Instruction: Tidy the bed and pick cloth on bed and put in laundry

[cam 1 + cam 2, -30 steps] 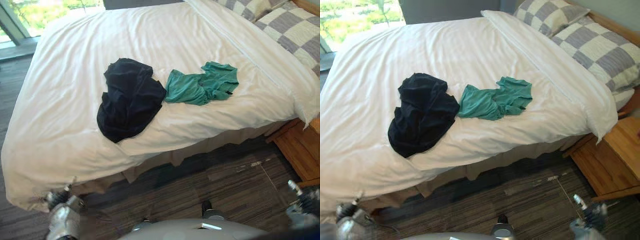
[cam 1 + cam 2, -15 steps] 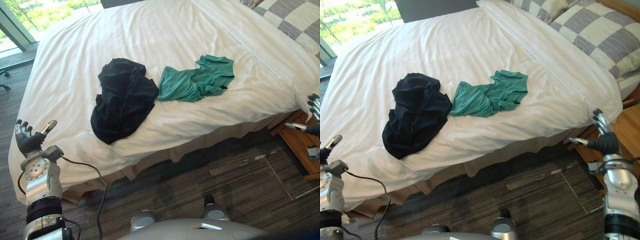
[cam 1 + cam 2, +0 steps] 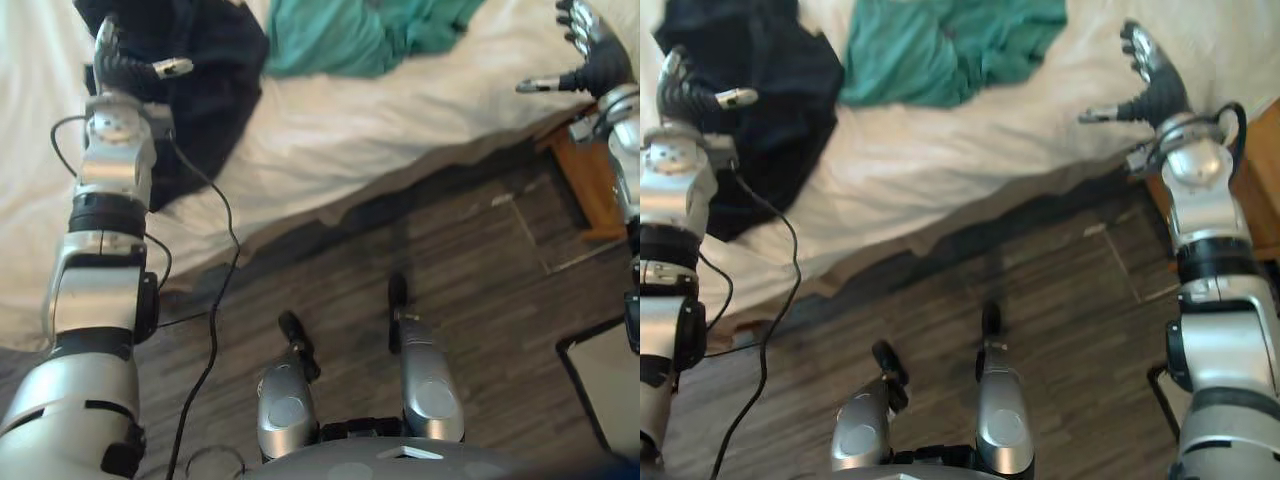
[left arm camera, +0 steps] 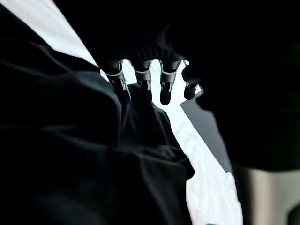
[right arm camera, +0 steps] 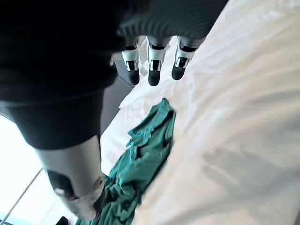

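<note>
Black fabric, the dark cloth (image 3: 215, 50), lies crumpled on the white duvet (image 3: 400, 110) close to the near side of the bed. A teal cloth (image 3: 360, 35) is bunched just beside it, toward the robot's right. Both are judged to be light, soft and limp, so whatever is lifted is expected to sag and trail. A hold is best taken on a raised fold or a thick bunch, where several layers can be gathered between fingers and thumb. A flat single layer could slip out, and the duvet beneath could be pinched up with it.

The left hand (image 3: 120, 65) is held over the dark cloth with fingers straight and thumb spread, closed on nothing; whether the cloth is touched cannot be told. The right hand (image 3: 590, 60) is likewise spread open above the bed's edge, apart from the teal cloth, which is seen past its fingertips in the right wrist view.

The duvet is soft and creased and is judged to give under pressure. Dark wood-grain flooring (image 3: 470, 260) runs beside the bed, and a wooden bedside unit (image 3: 585, 185) stands near the right arm.
</note>
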### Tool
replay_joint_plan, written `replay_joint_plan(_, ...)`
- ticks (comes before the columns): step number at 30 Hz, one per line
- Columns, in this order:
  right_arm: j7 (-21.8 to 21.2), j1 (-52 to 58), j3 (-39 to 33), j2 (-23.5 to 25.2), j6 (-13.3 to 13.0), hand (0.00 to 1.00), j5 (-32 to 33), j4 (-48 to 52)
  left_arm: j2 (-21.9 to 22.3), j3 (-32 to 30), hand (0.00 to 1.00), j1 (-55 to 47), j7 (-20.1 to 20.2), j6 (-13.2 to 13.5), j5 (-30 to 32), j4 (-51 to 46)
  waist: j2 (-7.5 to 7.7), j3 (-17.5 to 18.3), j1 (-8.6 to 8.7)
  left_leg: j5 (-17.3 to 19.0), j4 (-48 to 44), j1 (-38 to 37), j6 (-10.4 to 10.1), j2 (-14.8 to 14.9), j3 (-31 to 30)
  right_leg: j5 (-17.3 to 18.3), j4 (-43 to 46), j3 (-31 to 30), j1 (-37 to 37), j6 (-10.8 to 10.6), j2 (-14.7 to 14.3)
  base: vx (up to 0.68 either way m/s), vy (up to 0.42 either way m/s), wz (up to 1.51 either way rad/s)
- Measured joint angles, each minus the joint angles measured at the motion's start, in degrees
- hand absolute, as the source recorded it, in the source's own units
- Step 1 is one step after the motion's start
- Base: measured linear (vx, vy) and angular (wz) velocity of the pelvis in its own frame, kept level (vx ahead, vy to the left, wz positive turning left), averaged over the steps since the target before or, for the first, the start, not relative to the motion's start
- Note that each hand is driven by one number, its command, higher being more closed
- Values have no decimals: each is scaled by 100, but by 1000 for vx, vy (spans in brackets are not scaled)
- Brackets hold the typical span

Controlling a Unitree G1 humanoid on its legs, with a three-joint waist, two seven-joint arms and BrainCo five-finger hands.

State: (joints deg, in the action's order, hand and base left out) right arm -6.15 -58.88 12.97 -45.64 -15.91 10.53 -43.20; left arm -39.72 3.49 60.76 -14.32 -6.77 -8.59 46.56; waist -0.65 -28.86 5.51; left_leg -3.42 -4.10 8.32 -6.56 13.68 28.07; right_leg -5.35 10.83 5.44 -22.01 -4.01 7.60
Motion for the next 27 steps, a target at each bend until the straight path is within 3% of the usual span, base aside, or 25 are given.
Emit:
replay_joint_plan(4, 67, 6, 129, 297, 77, 0, 140, 136, 142, 173, 0, 51, -129, -543, 261, 0, -7, -8, 7, -8, -23, 95, -6, 42, 149, -44, 156, -20, -270, -27, -30, -20, -31, -20)
replay_joint_plan(6, 168, 6, 100, 302, 138, 0, 350, 379, 140, 167, 0, 293, -125, -1033, 374, -10, -4, -10, 41, -6, -112, 299, -3, 44, 225, -45, 241, 2, -499, -26, 6, -17, -31, -7)
replay_joint_plan(8, 188, 6, 92, 322, 207, 0, 401, 466, 156, 177, 0, 385, -94, -1265, 381, -39, -3, -11, 72, -3, -138, 416, -1, 44, 242, -47, 296, -5, -632, -26, 27, 0, 0, 0)
replay_joint_plan(9, 191, 10, 62, 402, 316, 0, 402, 565, 161, 199, 0, 404, 31, -1581, 673, -53, -2, -11, 102, 33, -233, 529, 12, 69, 252, -51, 330, -7, -727, -24, 43, 0, 0, 0)
replay_joint_plan(10, 193, 26, 60, 434, 334, 0, 402, 618, 161, 211, 0, 403, 69, -1684, 804, -53, -2, -11, 104, 57, -275, 566, 14, 88, 261, -56, 330, -10, -751, -20, 42, 0, 0, 0)
replay_joint_plan(11, 191, 59, 60, 472, 362, 0, 402, 706, 163, 216, 100, 406, 163, -1851, 1016, -85, -1, -12, 104, 102, -360, 620, 5, 128, 269, -60, 327, -9, -782, -16, 22, -19, -8, -9)
replay_joint_plan(12, 191, 134, 54, 475, 398, 0, 401, 994, 159, 237, 100, 475, 425, -2149, 1502, -101, -1, -12, 84, 121, -408, 664, -3, 153, 292, -54, 320, -8, -836, -2, -12, -13, -6, -10)
replay_joint_plan(17, 199, 139, 44, 477, 403, 0, 391, 1497, 5, 394, 100, 568, 1081, -2673, 2697, -81, -1, -12, -19, 118, -397, 688, -8, 210, 489, -60, 362, 41, -1016, 76, -1, 27, -9, -19)
replay_joint_plan(19, 243, 137, -17, 470, 415, 0, 379, 1693, -121, 372, 100, 485, 1451, -2717, 3013, -81, -1, -12, 6, 115, -390, 680, -13, 237, 550, -33, 419, 52, -1060, 82, -20, 58, -18, -6)
replay_joint_plan(22, 293, 129, -56, 470, 416, 0, 308, 1968, -150, 99, 100, 332, 1510, -2635, 2990, -82, -8, -8, 11, 114, -369, 656, -14, 235, 619, -30, 430, 52, -1082, 80, -24, 60, -1, -8)
replay_joint_plan(25, 455, 113, -56, 466, 423, 0, -104, 2181, -69, -497, 100, -243, 1384, -1926, 2243, -74, -13, -2, 14, 111, -295, 484, -18, 180, 628, 120, 694, 394, -1011, 126, 123, 47, -6, 15)
replay_joint_plan(27, 599, 137, -81, 427, 493, 0, -314, 2178, 234, -766, 100, -721, 1373, -1106, 1455, -34, -22, 6, 28, 124, -480, 424, 2, 211, 587, 352, 991, 834, -771, 163, 332, 1, -37, 60)
